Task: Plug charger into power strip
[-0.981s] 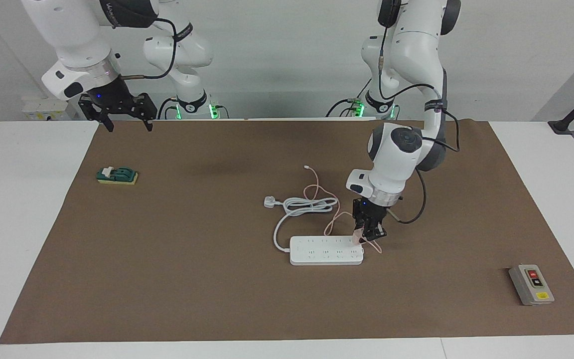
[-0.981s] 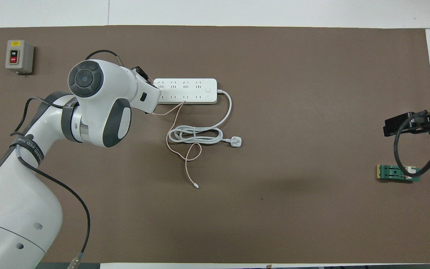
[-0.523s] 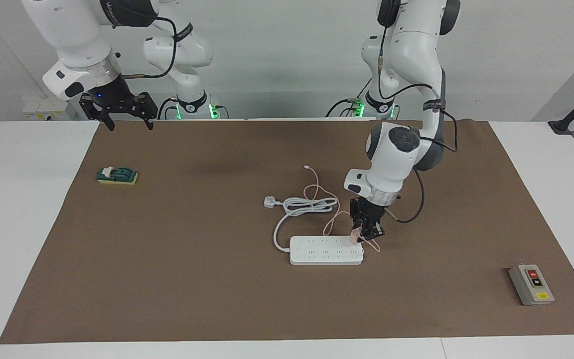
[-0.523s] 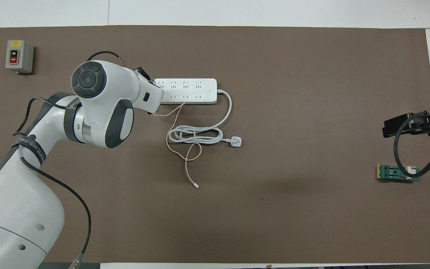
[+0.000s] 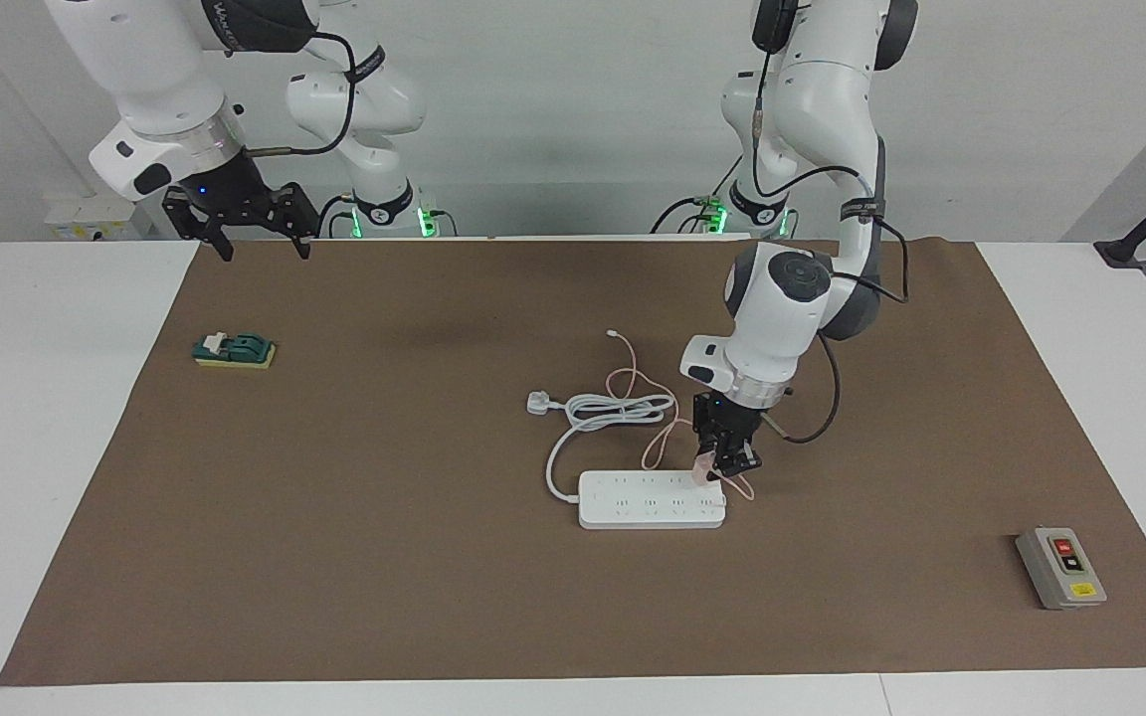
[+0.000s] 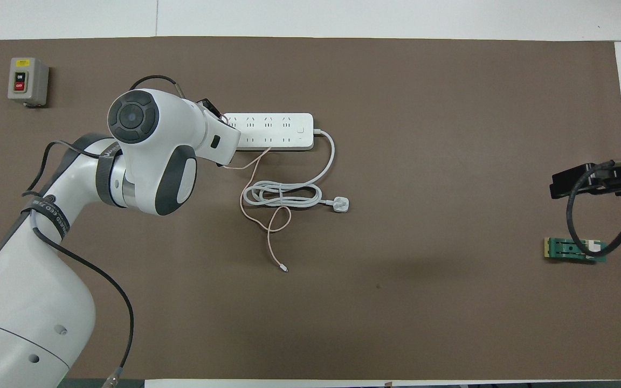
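Observation:
The white power strip lies flat in the middle of the brown mat. My left gripper hangs over the strip's end toward the left arm's side, shut on the small pale-pink charger. The charger's lower end sits at the strip's top surface there, and its prongs are hidden. Its thin pink cable loops away toward the robots. In the overhead view the left wrist covers the charger. My right gripper waits open in the air over the mat toward the right arm's end, about midway between front and back.
The strip's thick white cord and three-pin plug lie coiled nearer the robots than the strip. A grey button box stands at the left arm's end. A green block lies at the right arm's end.
The left gripper has shifted a little along the strip toward the right arm's end, with the charger still at the strip's end. The right arm has barely moved.

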Robot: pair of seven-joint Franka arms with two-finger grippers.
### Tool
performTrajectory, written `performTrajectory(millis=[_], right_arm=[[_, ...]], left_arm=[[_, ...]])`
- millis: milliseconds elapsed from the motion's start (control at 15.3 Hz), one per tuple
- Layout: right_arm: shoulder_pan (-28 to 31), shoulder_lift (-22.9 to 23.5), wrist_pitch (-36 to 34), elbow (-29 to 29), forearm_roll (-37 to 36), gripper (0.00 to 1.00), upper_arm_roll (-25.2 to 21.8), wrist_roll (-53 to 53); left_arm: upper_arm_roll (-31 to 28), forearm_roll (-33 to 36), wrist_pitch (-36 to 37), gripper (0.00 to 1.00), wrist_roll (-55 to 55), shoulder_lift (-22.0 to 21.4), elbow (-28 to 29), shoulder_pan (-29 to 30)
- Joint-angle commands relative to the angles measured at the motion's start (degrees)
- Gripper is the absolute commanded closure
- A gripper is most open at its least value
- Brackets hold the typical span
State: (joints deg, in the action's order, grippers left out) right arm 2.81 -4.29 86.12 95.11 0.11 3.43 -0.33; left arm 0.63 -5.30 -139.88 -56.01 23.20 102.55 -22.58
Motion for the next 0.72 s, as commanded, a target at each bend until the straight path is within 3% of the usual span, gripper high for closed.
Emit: performTrajectory(millis=[0,327,654], right_arm=[[0.62,-0.02,-0.78,-0.28,1.03,0.00,0.44,-0.37],[1.05,-0.19,-0.95,-0.28,1.03,0.00,0.44,-0.55],[0.97,-0.19,-0.95,-0.37,1.03,0.00,0.44,-0.55]], left_arm=[[-0.71,1.17,-0.74,1.00,1.08,-0.43,3.10,-1.24],[-0.71,1.35,-1.53,1.00,-7.60,-0.17,2.75,-1.24],[-0.71,1.35,-1.45,1.00,-9.38,0.62,2.66,-1.24]])
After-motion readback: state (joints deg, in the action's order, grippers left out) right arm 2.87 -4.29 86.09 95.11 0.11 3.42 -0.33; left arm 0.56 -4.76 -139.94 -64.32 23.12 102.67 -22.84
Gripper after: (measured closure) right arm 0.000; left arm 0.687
